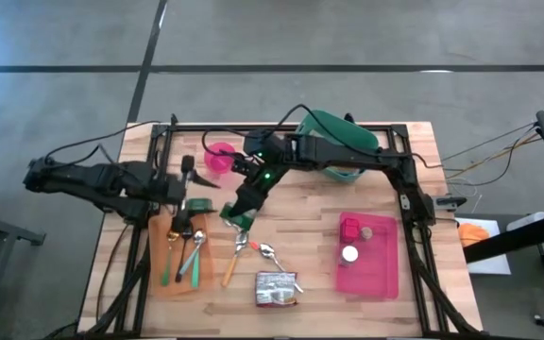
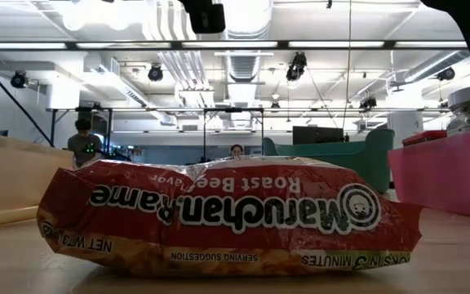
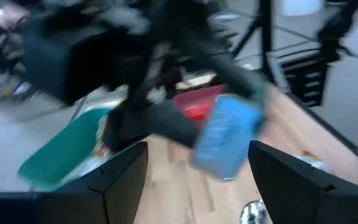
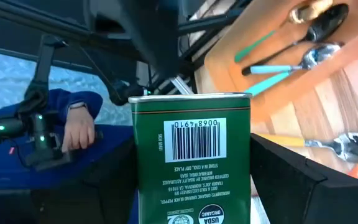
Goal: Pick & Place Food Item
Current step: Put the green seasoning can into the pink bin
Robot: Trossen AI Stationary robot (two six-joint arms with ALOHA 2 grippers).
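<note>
Right gripper (image 1: pixel 242 213) hovered over the table's middle, fingers clamped on a green can (image 4: pixel 190 158). Seen only in the right wrist view: the can's barcode and small white print, held between the two dark fingers (image 4: pixel 303 180). From above, just a green patch (image 1: pixel 241 221) at the fingertips, hanging near loose spoons (image 1: pixel 268 251) on the wood.

Left gripper (image 1: pixel 185 185) reached in from the table's left edge, jaws spread and holding nothing, above the far end of an orange plastic tray (image 1: pixel 159 269). Blurred badly in the left wrist view; probably the right arm (image 3: pixel 166 118) with a blue patch (image 3: pixel 225 143) beside it, but hard to say more.

Lying in the tray: cutlery with green and teal handles (image 1: pixel 185 257), shown closer in the right wrist view as dark and silver spoon bowls (image 4: pixel 319 37). Also visible there alone, a person's hand and blue sleeve (image 4: pixel 73 127) beyond the table.

Farther out, a pink cup (image 1: pixel 220 157) near the back edge, a teal bowl (image 1: pixel 343 132) behind the right arm, and a pink tray (image 1: pixel 371 274) with jars on the right. Ramen packet (image 1: pixel 276 288) lay flat near the front edge, filling the low view (image 2: pixel 231 216) with its red wrapper, lettering upside down.
</note>
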